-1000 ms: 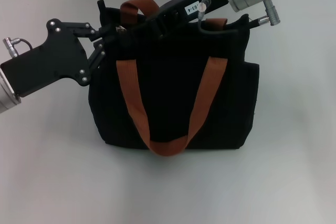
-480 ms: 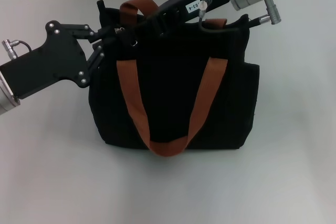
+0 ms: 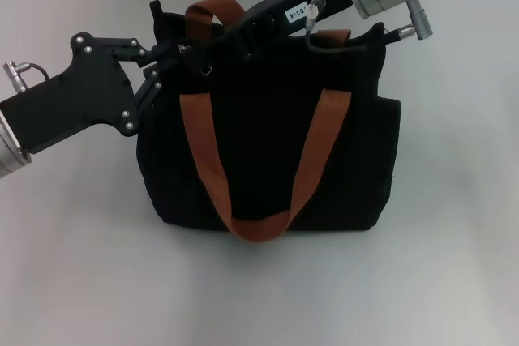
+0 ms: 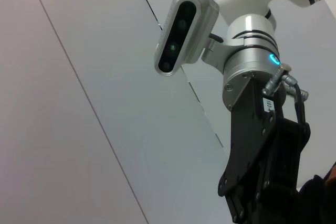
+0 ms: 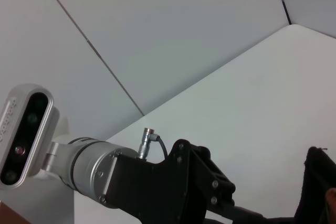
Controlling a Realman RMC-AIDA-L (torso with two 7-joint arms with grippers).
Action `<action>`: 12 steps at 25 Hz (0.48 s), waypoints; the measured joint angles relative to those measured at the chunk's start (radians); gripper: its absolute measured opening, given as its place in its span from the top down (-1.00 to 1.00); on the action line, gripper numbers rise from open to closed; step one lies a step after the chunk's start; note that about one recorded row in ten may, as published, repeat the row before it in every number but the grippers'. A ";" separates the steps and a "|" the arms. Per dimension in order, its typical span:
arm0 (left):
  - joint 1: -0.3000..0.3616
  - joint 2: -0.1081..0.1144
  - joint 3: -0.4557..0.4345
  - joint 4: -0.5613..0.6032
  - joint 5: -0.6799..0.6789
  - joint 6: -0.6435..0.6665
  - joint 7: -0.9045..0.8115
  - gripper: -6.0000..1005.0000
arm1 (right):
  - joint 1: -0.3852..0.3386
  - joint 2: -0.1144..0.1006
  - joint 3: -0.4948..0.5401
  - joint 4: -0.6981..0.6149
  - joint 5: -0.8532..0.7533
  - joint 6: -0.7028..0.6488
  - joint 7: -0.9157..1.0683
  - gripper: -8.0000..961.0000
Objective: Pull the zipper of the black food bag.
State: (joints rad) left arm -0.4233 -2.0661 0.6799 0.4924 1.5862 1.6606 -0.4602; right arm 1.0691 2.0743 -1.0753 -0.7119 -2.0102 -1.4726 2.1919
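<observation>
Right pincer (image 3: 209,48) scarcely shifted along black food bag (image 3: 268,143) top, grip unclear; left pincer (image 3: 166,58) likewise.

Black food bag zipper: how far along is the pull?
Done: both arms have reached the black food bag, which stands upright on the table. In hand: the left hand is at the bag's top left corner; the right hand reaches across the top edge nearby. A small metal ring shows there, but the zipper itself and any grip on it are hidden, so progress can't be judged.
</observation>
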 joint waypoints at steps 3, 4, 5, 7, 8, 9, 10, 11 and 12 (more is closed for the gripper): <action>0.000 0.000 0.000 0.000 0.000 0.000 0.000 0.85 | 0.000 0.000 0.000 -0.001 0.000 -0.002 -0.002 0.85; 0.000 0.000 0.000 0.000 0.000 0.001 0.000 0.85 | 0.000 0.000 -0.001 -0.001 0.000 -0.003 -0.003 0.85; 0.000 0.000 0.000 0.000 0.000 0.001 0.000 0.85 | 0.000 0.000 -0.002 -0.001 0.000 -0.004 -0.004 0.85; 0.000 0.000 0.000 0.000 0.000 0.001 0.000 0.85 | 0.000 0.001 -0.004 -0.002 0.000 -0.004 -0.008 0.88; 0.000 0.000 0.000 0.000 0.000 0.001 0.000 0.85 | 0.000 0.001 -0.004 -0.002 0.001 -0.004 -0.010 0.90; 0.000 0.000 0.000 0.000 0.000 0.001 0.000 0.85 | 0.000 0.001 -0.005 -0.003 0.002 -0.004 -0.012 0.91; 0.000 0.000 0.000 0.001 0.000 0.001 0.000 0.85 | 0.000 0.001 -0.005 -0.005 0.003 -0.004 -0.013 0.93; 0.000 0.000 0.000 0.001 0.000 0.001 0.000 0.85 | -0.002 0.001 -0.004 -0.008 0.004 -0.005 -0.014 0.94; 0.000 0.000 0.000 0.001 0.000 0.001 0.000 0.85 | -0.002 0.001 -0.004 -0.008 0.004 -0.005 -0.014 0.96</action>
State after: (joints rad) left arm -0.4235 -2.0663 0.6795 0.4933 1.5860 1.6612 -0.4602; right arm 1.0671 2.0754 -1.0795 -0.7200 -2.0064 -1.4776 2.1782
